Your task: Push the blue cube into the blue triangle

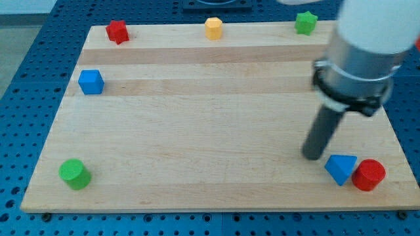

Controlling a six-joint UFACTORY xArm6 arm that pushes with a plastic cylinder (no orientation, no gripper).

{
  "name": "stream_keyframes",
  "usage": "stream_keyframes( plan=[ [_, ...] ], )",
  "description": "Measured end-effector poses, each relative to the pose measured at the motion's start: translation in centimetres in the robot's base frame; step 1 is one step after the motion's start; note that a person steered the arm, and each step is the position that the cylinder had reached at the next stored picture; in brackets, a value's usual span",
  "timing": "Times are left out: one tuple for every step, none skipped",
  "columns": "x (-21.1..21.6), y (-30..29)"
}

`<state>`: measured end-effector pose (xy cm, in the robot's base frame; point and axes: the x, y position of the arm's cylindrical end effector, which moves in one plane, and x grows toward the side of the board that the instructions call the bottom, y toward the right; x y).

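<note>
The blue cube [91, 82] sits near the left edge of the wooden board [197, 124], in its upper part. The blue triangle [340, 168] lies at the lower right, touching a red cylinder [369, 175] on its right. My tip [313, 156] rests on the board just left of and slightly above the blue triangle, with a small gap between them. It is far to the right of the blue cube.
A red star-shaped block [117, 31], a yellow hexagonal block [213, 28] and a green star-shaped block [305, 22] line the board's top edge. A green cylinder [74, 174] stands at the lower left. The arm's grey body [364, 46] overhangs the upper right.
</note>
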<state>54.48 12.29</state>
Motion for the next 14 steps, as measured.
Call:
stream_keyframes(
  plan=[
    [3.0, -8.9],
    [1.2, -18.6],
    [-4.8, -25.5],
    [-6.7, -32.1],
    [-7.5, -40.4],
    [-10.1, -42.8],
    [-13.3, -42.8],
    [-19.5, -42.8],
    [-20.4, -42.8],
    [-17.9, -42.8],
    [-17.1, -42.6],
    [-17.2, -41.1],
    [-17.9, -39.4],
    [-17.2, -36.0]
  ],
)
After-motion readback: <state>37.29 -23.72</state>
